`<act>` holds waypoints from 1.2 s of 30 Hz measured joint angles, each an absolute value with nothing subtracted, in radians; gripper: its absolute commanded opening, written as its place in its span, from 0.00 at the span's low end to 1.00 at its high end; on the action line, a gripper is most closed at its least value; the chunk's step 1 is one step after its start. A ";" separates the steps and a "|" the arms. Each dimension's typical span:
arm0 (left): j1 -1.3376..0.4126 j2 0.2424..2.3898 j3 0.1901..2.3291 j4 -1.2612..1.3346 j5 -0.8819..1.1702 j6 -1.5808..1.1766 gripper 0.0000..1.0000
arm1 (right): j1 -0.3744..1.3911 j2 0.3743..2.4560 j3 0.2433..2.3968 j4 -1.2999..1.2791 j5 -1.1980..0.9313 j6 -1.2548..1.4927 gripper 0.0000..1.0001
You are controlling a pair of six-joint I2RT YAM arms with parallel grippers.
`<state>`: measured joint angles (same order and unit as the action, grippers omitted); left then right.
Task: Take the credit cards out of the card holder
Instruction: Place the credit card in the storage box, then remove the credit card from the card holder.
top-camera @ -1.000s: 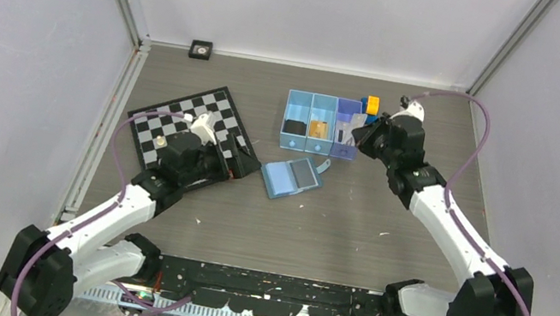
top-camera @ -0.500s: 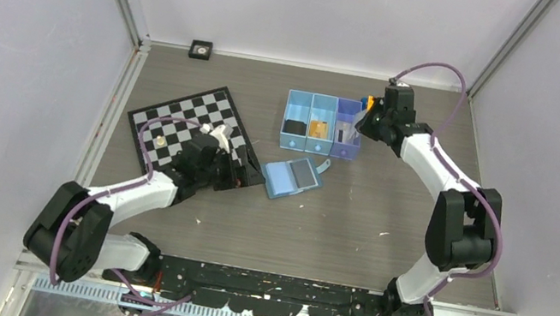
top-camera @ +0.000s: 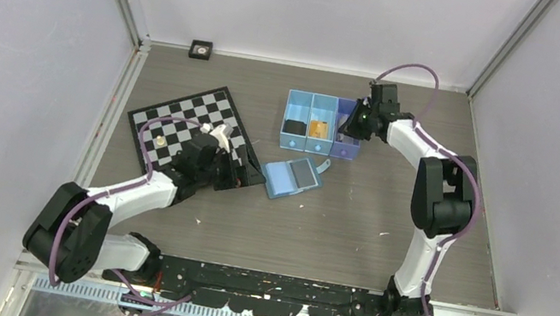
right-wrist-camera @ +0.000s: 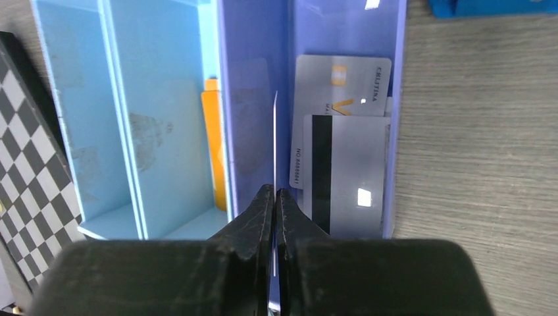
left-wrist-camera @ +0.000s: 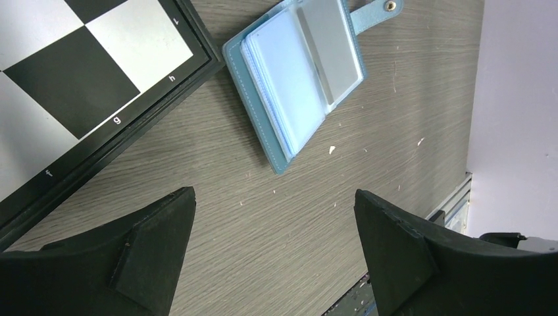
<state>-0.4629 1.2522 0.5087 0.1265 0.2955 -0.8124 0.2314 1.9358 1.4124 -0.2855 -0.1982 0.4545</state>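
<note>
Right fingers (right-wrist-camera: 258, 220) now over tray (right-wrist-camera: 223, 79), wrist view: tight on card (right-wrist-camera: 274, 138); left fingers (left-wrist-camera: 148, 253) apart.

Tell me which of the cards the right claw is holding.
The card seen edge-on, pinched upright in the right claw over the purple compartment. Two others lie flat in it: the gold-chip card and the black-stripe card.

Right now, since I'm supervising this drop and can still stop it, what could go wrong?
The right gripper holds a card on edge close to the purple compartment's wall; released, it may lean there rather than lie flat on the two cards inside. The left gripper is open, clear of the card holder, so nothing pins it for a next pull.
</note>
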 measured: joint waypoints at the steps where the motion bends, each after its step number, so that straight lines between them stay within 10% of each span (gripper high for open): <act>1: -0.463 1.245 0.509 0.126 0.295 -0.812 0.93 | 0.230 1.951 1.416 -0.286 -0.207 0.458 0.13; 36: -0.463 1.322 0.535 0.128 0.356 -0.837 0.95 | 0.311 1.555 1.222 -0.244 -0.070 0.537 0.90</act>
